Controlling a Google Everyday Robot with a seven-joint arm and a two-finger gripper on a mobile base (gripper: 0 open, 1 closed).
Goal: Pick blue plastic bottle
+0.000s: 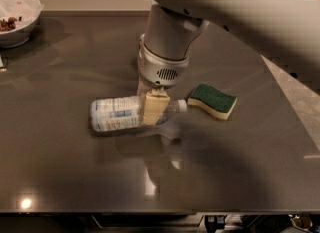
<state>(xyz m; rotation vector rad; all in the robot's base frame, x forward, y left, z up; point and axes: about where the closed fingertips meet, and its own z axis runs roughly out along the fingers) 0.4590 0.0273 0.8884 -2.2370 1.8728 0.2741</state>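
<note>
The blue plastic bottle (115,113) lies on its side at the middle of the dark table (70,177), with its pale blue-and-white label to the left and its white cap (182,106) to the right. My gripper (152,111) comes straight down from the large white arm and is shut on the bottle near its shoulder. One tan finger (155,106) shows across the front of the bottle; the other is hidden behind it. The cap end sits slightly raised.
A green and yellow sponge (212,101) lies just right of the bottle's cap. A white bowl (17,17) with dark red bits stands at the far left corner. The table's front edge runs along the bottom, its right edge beside the sponge.
</note>
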